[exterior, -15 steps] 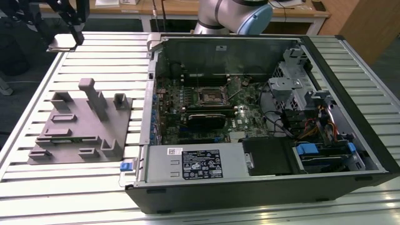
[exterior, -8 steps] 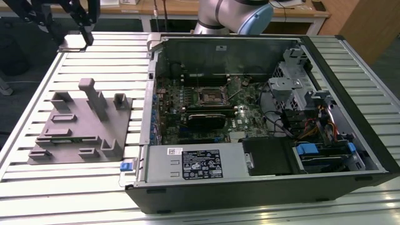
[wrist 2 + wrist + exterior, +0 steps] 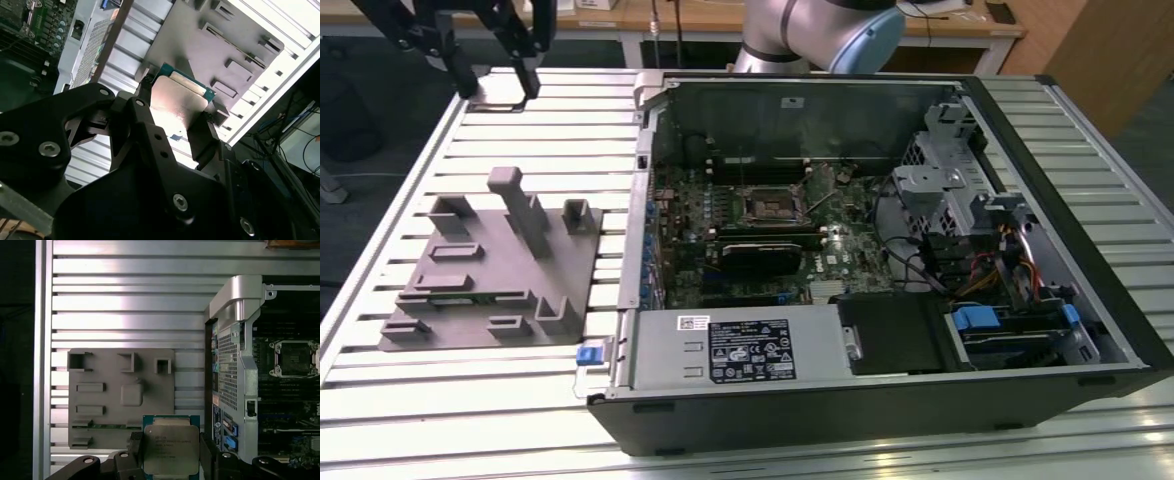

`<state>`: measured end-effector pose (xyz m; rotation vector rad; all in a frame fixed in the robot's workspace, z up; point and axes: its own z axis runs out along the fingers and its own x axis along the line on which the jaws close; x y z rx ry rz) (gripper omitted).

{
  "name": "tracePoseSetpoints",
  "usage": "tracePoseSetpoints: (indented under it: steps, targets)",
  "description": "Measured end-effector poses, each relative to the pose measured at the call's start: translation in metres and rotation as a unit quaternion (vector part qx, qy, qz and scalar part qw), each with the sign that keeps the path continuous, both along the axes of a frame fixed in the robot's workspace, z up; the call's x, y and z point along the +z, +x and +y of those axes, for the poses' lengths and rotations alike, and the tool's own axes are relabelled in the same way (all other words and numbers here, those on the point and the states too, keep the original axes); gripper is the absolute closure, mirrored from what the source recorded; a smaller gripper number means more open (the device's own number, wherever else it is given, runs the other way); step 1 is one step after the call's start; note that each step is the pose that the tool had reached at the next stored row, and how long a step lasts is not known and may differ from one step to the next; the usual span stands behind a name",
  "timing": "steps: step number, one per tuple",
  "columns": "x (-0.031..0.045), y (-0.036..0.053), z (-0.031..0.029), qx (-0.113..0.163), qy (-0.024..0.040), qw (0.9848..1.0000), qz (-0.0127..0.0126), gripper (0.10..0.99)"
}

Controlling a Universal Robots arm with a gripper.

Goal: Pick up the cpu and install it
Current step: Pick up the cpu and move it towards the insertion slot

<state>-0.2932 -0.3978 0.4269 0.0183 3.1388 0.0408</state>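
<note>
Black and two-fingered, the gripper (image 3: 495, 92) hangs in the exterior view over the ribbed aluminium table (image 3: 400, 420) near the grey plastic fixture block (image 3: 487, 265); the open black computer case (image 3: 881, 420) bears a white label (image 3: 740, 350) too small to read. In the second wrist view the gripper's jaws clamp opposite edges of the thin square silver-topped cpu (image 3: 177, 97), probably to keep it flat. In the first wrist view the cpu (image 3: 171, 450) carries illegible lid lettering; the silver socket frame (image 3: 295, 357) sits well apart.

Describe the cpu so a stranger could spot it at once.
Beside the open computer case, over the slatted table, find the gripper. The cpu is clamped between its fingers: a thin square with a silver-white metal top and green edge, unlike the grey fixture block.
</note>
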Motion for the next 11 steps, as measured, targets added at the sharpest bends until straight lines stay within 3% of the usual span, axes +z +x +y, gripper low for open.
tracePoseSetpoints:
  steps: [11]
  targets:
    - [-0.0014, 0.0152, 0.0001, 0.000, 0.0000, 1.0000, 0.0000, 0.549]
